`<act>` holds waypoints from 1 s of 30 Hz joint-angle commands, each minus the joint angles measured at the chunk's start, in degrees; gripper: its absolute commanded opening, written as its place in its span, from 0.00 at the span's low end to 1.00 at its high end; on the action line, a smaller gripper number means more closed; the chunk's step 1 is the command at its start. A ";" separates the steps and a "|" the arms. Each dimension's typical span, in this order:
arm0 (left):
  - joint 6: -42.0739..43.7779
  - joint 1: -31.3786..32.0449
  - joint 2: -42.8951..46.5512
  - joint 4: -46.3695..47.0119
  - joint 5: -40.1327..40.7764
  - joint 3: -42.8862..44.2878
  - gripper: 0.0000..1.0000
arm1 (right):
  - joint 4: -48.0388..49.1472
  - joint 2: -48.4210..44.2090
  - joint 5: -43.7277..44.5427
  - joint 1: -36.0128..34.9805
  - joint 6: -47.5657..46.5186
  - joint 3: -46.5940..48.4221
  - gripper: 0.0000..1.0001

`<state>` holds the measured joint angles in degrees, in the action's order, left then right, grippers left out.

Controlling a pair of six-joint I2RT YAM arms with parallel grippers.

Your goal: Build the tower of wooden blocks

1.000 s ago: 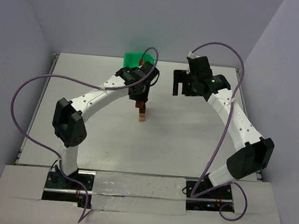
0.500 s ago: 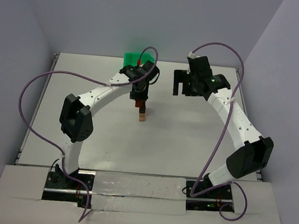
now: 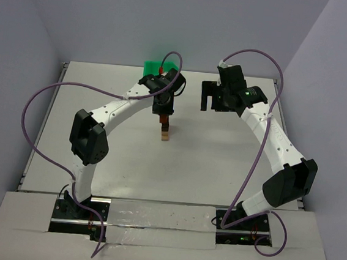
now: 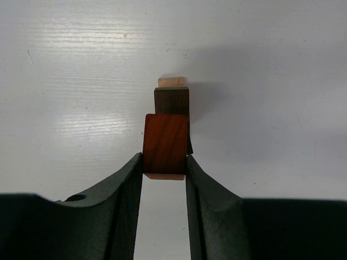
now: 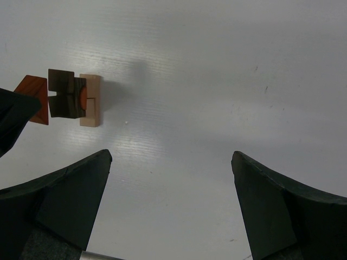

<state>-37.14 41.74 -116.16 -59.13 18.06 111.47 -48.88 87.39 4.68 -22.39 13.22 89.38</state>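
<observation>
The wood block tower (image 3: 166, 133) stands mid-table as a narrow stack. In the right wrist view it shows a light tan base (image 5: 90, 100) and a dark brown block (image 5: 66, 93) with a reddish piece tucked in it. My left gripper (image 4: 164, 158) is shut on a reddish-brown block (image 4: 165, 142) directly over the stack's dark brown block (image 4: 172, 100). That block meets or nearly meets the stack's top (image 5: 32, 100); I cannot tell if it rests there. My right gripper (image 5: 171, 157) is wide open over bare table, to the right of the tower (image 3: 210, 104).
A green plastic bin (image 3: 152, 68) sits at the table's back edge behind the left arm. Purple cables loop over both arms. The white table (image 3: 219, 165) ends at walls on the left, back and right.
The left arm's elbow has swung up and to the right, and its wrist has shifted slightly. The reddish-brown block stays gripped over the stack. The right arm has not moved.
</observation>
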 commanded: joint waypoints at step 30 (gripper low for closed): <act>0.35 -0.22 -3.85 1.21 -1.51 5.02 0.29 | 0.54 -0.65 -1.81 0.68 0.52 1.64 1.00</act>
<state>-37.16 41.74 -119.25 -58.99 17.47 113.49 -48.88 87.39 3.31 -22.09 13.61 89.38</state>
